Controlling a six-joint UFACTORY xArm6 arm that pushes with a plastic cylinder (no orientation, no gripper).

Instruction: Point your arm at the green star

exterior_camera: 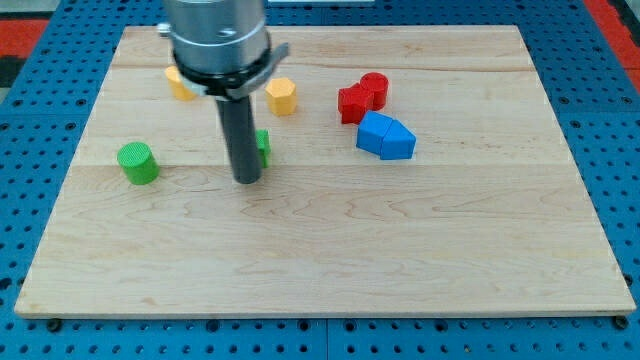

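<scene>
No pincer is carried by this arm: only a straight dark rod is fitted, so nothing can be opened, closed or held, and my tip (pixel 246 181) is seen resting on the wooden board (pixel 330 260) left of centre. Just behind the rod, at its right edge, a small green block (pixel 263 146) is partly hidden; only a sliver is shown, so its shape cannot be confirmed, though it is judged to be the green star named in the task. Whether my tip is touching it cannot be told, but the two are seen very close together. Further out, a green cylinder (pixel 137 163) is placed well apart toward the view's left. Toward the view's top, a yellow block (pixel 180 84) is half covered by the arm's housing, and a yellow hexagonal block (pixel 282 96) is set to the right of the rod. On the view's right, two red blocks (pixel 361 98) are found touching each other, with two blue blocks (pixel 386 137) pressed together just below them. The pointing step is judged to be nearly or wholly completed, since my tip is already beside the presumed star. For the next move, little more than a slight correction toward that block would be called for, made gently so that it is not shoved away.
</scene>
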